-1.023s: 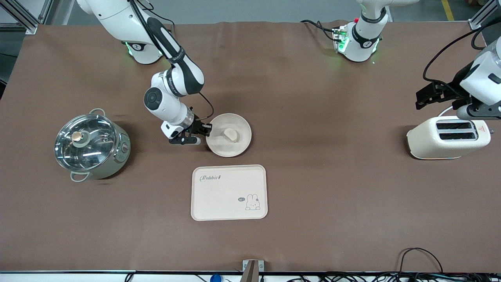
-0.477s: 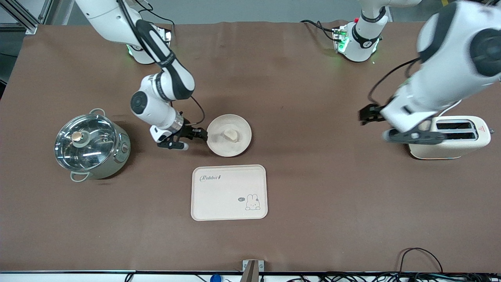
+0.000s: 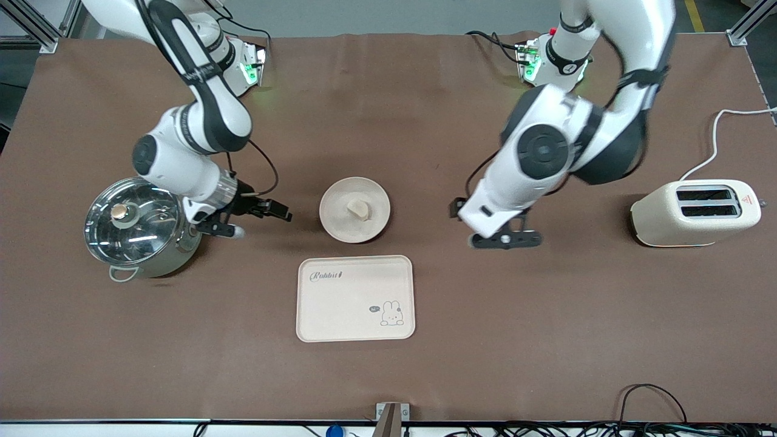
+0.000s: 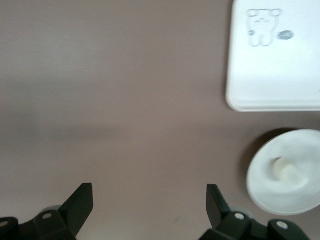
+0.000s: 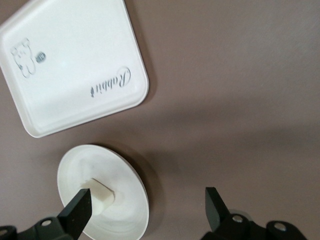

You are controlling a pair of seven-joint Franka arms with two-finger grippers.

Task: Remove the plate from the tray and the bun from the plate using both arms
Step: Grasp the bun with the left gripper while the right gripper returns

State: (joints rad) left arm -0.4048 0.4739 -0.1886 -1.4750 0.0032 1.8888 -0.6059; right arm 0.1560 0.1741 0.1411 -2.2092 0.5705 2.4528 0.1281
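The round cream plate (image 3: 337,222) rests on the brown table, farther from the front camera than the tray. The pale bun (image 3: 358,209) lies on it. My right gripper (image 3: 261,221) is open and empty, well above the table between the pot and the plate, clear of the rim. In the right wrist view my right gripper (image 5: 147,205) frames the plate (image 5: 131,205) and the bun (image 5: 103,193). My left gripper (image 3: 485,233) is open and empty over bare table beside the plate, toward the toaster. The left wrist view shows my left gripper (image 4: 149,200), the plate (image 4: 260,182) and the bun (image 4: 283,168).
A rectangular cream tray (image 3: 355,297) with a rabbit drawing lies nearer the front camera than the plate. A steel pot (image 3: 142,227) with a glass lid stands at the right arm's end. A cream toaster (image 3: 695,212) stands at the left arm's end.
My right gripper let go of the plate's rim and drew back toward the pot. My left arm swung from over the toaster toward the plate. The plate and the bun stayed put.
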